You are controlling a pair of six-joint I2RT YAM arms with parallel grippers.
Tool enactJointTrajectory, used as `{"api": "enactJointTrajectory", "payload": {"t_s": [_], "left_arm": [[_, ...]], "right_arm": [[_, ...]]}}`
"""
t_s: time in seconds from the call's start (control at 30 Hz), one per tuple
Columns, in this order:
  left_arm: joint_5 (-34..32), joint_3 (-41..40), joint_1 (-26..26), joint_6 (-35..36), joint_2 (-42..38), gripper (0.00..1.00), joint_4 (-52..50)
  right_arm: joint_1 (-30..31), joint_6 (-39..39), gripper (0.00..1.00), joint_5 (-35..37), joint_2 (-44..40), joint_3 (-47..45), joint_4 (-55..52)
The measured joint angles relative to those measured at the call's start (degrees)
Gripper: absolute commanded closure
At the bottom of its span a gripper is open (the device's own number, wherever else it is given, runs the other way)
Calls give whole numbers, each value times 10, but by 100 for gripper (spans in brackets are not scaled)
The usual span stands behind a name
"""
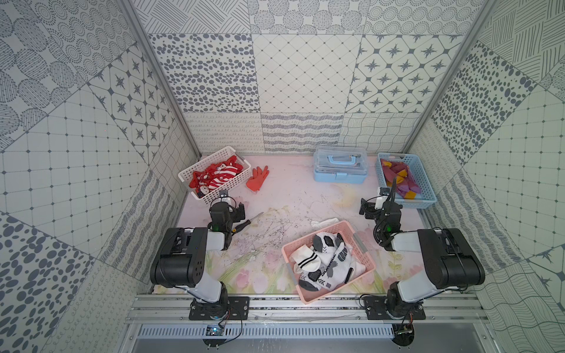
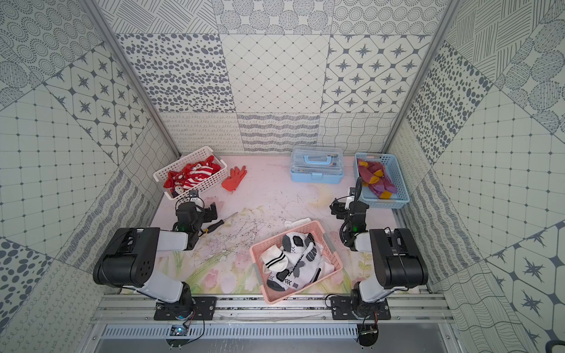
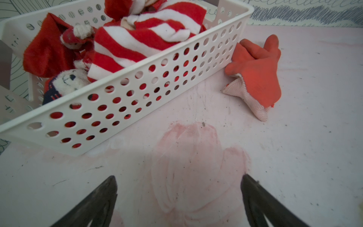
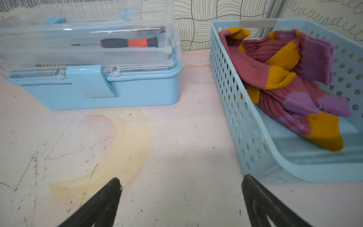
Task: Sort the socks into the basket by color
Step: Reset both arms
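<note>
soft, even, diffuse light, bright in every view. soft shadow pools on the table (image 3: pixel 294 157) just ahead of each gripper's fingertips. both top views bend straight lines at their edges. the wrist views blur the nearest fingertips (image 4: pixel 110 196). faint glare on the clear toolbox lid (image 4: pixel 78 29).

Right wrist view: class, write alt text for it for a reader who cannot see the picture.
A light blue perforated basket holds purple socks with yellow toes, beside a closed blue toolbox with a clear lid and a screwdriver inside. Both stand on a scratched pink table. The right claw is open and empty above the table.
</note>
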Motion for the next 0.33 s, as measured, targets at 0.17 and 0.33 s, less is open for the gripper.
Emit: {"api": "enactJointTrajectory", "payload": {"t_s": [0.17, 0.33], "left_arm": [[11, 0, -1, 10, 0, 2, 0], [16, 0, -1, 14, 0, 2, 0]], "right_arm": [[0, 0, 2, 0, 0, 0, 0], [0, 0, 2, 0, 0, 0, 0]]}}
